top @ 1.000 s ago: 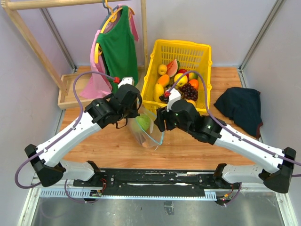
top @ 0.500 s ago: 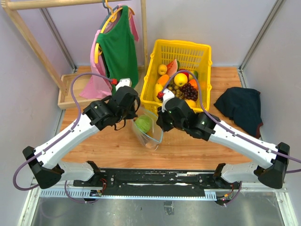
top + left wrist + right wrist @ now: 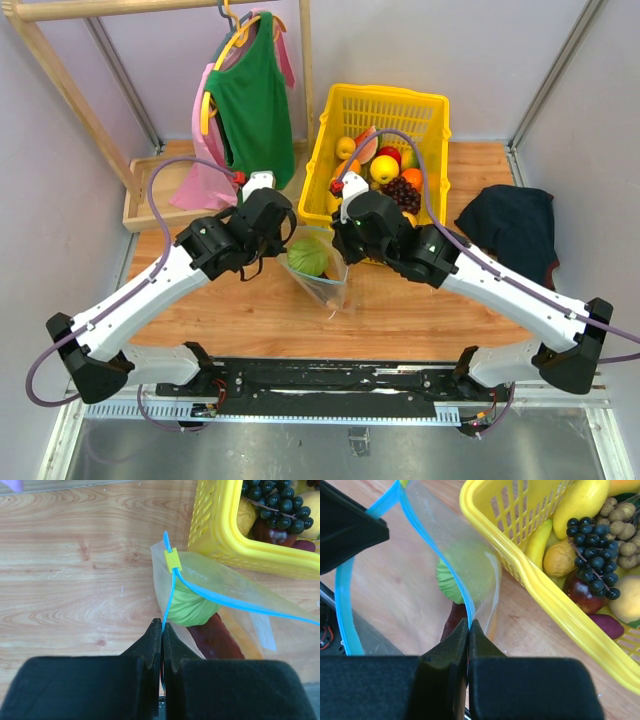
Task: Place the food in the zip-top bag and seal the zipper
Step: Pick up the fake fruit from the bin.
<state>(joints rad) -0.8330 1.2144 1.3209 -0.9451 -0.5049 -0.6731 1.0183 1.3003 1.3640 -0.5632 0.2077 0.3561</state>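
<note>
**Top view.** In the middle of the frame the clear, crinkly plastic zip-top bag [image 3: 325, 285] is held open between the two arms over the wooden table [image 3: 420, 312]. The left gripper [image 3: 284, 242] is at the bag's left edge and the right gripper [image 3: 341, 245] is at its right edge. From up here the wrists hide the fingertips, so I cannot tell how they stand. A round green cabbage [image 3: 307, 256] lies inside the bag. The yellow plastic basket [image 3: 385, 95] of fruit is just behind, and a dark blue cloth [image 3: 512, 228] lies at the right.

**Left wrist view.** At bottom centre the left gripper [image 3: 161, 628] has its fingers pressed together on the thin light-blue zipper strip [image 3: 170, 591]. The strip climbs to a small yellow slider [image 3: 173, 560], then runs off to the right edge. Under the green cabbage [image 3: 187, 607] a reddish-brown piece [image 3: 215, 637] shows inside the zip-top bag [image 3: 235, 587]. The yellow plastic basket [image 3: 222, 535] sits just beside it at upper right.

**Right wrist view.** The right gripper [image 3: 468, 628] is likewise pinched tight on the zipper strip [image 3: 437, 550], on the opposite lip. The mouth gapes wide between the two blue lines. Dark purple grapes [image 3: 594, 555] and a yellow banana [image 3: 540, 541] lie in the yellow plastic basket [image 3: 530, 580].
</note>
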